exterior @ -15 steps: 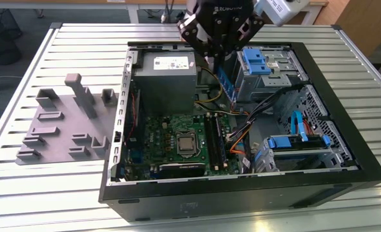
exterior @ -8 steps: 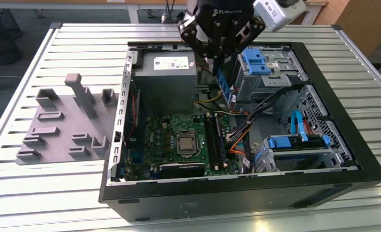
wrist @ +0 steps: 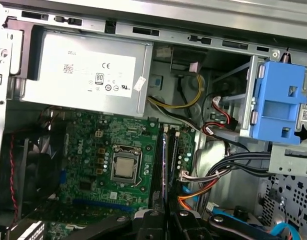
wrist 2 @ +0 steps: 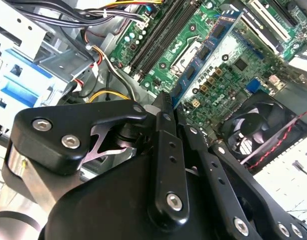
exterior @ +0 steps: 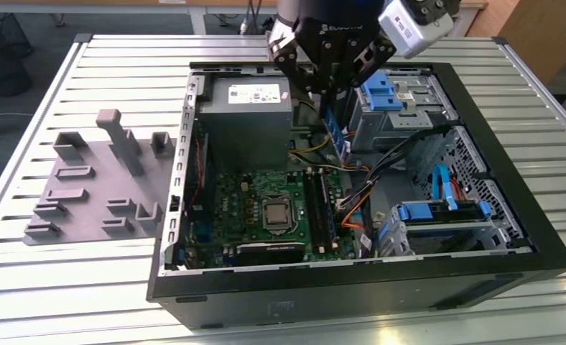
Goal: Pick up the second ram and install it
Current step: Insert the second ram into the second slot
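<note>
The claw point(exterior: 329, 90) is clamped on the second ram point(wrist 2: 206, 52), blue stick held by one end, long axis roughly level over the motherboard point(wrist: 88, 150) (slots point(exterior: 319, 208) sit below, toward the case front).

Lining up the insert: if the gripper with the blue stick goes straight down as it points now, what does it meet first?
Most likely the black memory slots on the motherboard. The gripper holds the second ram above them, though depth is unclear.
</note>
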